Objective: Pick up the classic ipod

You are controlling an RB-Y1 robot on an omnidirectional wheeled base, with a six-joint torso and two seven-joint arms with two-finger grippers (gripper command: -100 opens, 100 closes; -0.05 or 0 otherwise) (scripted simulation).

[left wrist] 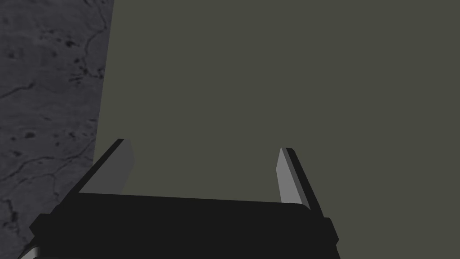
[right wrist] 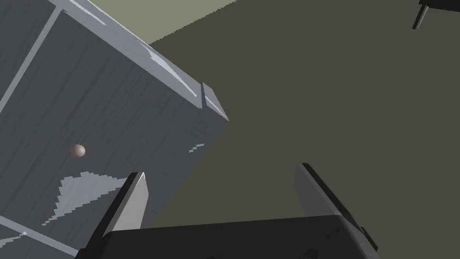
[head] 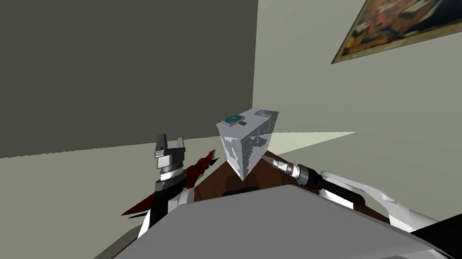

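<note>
A grey-white cabinet (head: 249, 147) stands ahead of me, in a corner of the room. Three small things lie on its top: a teal flat item (head: 233, 119), a small dark device (head: 242, 124) and a pale bluish flat item (head: 262, 113); which one is the ipod I cannot tell. My right gripper (head: 268, 159) is low beside the cabinet's front. In the right wrist view that gripper (right wrist: 220, 189) is open and holds nothing, close to a drawer front (right wrist: 103, 117) with a round knob (right wrist: 78, 150). My left gripper (head: 169, 142) is raised left of the cabinet, open and empty (left wrist: 202, 173).
A dark red spiky thing (head: 197, 172) lies between my left arm and the cabinet, over a brown surface (head: 218, 183). A framed painting (head: 411, 8) hangs on the pale wall to the right. A dark olive wall (head: 117, 67) stands behind.
</note>
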